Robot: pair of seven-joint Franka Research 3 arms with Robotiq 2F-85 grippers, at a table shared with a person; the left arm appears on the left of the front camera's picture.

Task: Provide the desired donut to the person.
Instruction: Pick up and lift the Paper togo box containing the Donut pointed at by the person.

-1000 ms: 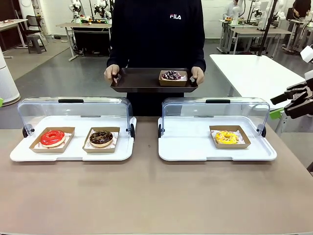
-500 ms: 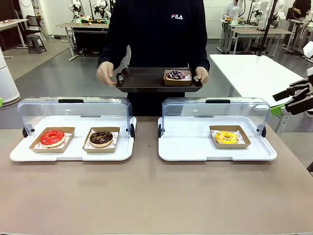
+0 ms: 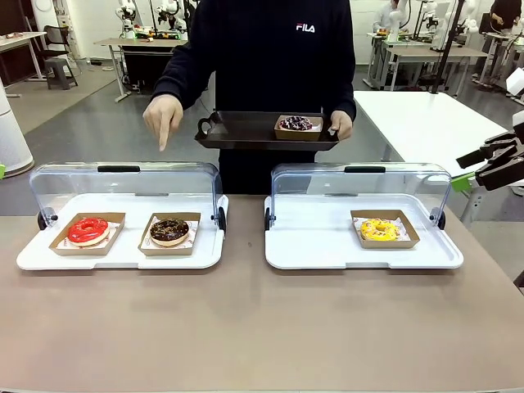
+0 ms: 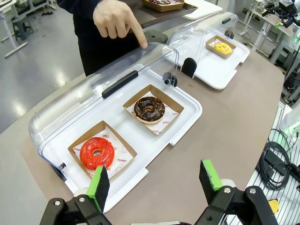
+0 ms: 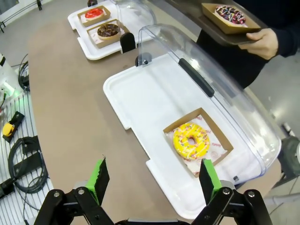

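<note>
Chocolate donut (image 4: 149, 108) well ahead of gaping left pincer (image 4: 155, 176), person's hand (image 4: 115, 18) pointing toward it, right pincer (image 5: 155, 176) gaping, both empty

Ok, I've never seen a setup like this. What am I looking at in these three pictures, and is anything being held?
The front picture looks across a brown table from the robot's side at a person. The other two come from cameras on each arm's wrist, looking down past its own green pads. Both sets of jaws are open and empty. On the table sit two white display trays with clear lids swung open: the left tray carries a red donut and a chocolate donut, the right tray a yellow donut. The person holds a dark serving tray with a sprinkled donut in one hand and points down toward the left tray with the other hand.
</note>
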